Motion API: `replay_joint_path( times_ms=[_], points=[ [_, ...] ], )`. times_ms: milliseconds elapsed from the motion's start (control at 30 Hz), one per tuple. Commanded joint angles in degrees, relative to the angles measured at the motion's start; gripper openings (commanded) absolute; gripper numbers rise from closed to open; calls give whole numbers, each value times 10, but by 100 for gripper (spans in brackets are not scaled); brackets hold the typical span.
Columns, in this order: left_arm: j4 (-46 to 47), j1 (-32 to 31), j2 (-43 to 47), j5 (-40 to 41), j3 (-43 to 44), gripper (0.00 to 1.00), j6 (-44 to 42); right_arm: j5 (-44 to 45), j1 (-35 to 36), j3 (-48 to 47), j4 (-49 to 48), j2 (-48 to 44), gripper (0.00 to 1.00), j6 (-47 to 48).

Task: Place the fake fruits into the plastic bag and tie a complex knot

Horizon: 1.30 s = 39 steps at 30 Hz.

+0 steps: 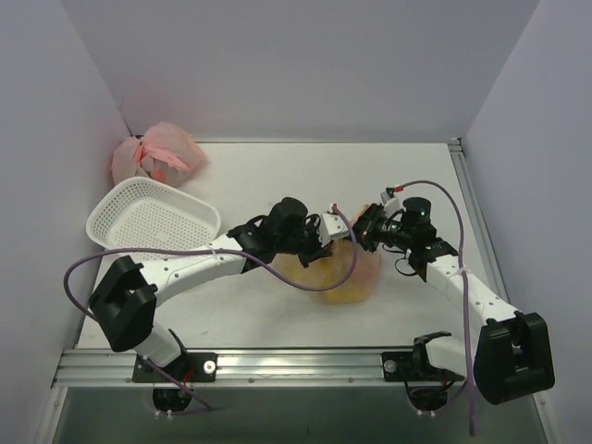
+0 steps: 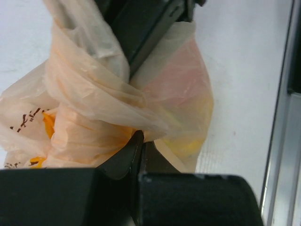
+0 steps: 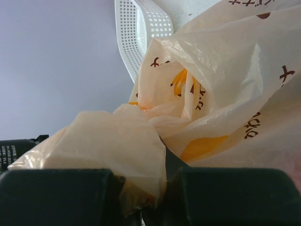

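Tying step: both arms are working at the neck of the plastic bag (image 1: 347, 273), which is lying mid-table (image 1: 277, 176).
Left gripper (image 2: 140, 141): pinching a twisted fold of the bag, jaws nearly together.
Right gripper (image 3: 155, 186): squeezing a bunched end of the bag.
Fake fruits (image 2: 186, 141): showing as yellow and pink shapes inside.
Risk: the thin plastic may be tearing or slipping out if the pull is too hard.
Room: the grippers are crowding each other; the white basket (image 1: 153, 222) is sitting well apart, with bare table showing behind the bag.
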<state>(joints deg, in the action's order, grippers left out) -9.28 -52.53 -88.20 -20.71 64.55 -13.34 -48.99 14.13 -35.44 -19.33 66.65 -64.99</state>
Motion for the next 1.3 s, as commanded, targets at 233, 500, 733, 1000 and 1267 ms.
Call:
replay_joint_path(
  times_ms=[233, 500, 733, 1000, 1267],
  points=[
    [49, 37, -35, 106, 19, 0, 54, -30, -49, -61, 122, -30, 20, 214],
    [48, 60, -27, 13, 42, 0, 53, -6, -46, -99, 191, -13, 43, 462],
    [32, 44, -30, -1, 36, 0, 80, 31, 0, -97, 171, 20, 43, 573],
    [17, 64, -81, 159, 62, 0, 118, -64, 4, -97, 153, 4, 0, 508],
    [19, 104, -118, 125, 95, 0, 125, -117, 4, -66, 159, -34, 0, 493]
  ],
)
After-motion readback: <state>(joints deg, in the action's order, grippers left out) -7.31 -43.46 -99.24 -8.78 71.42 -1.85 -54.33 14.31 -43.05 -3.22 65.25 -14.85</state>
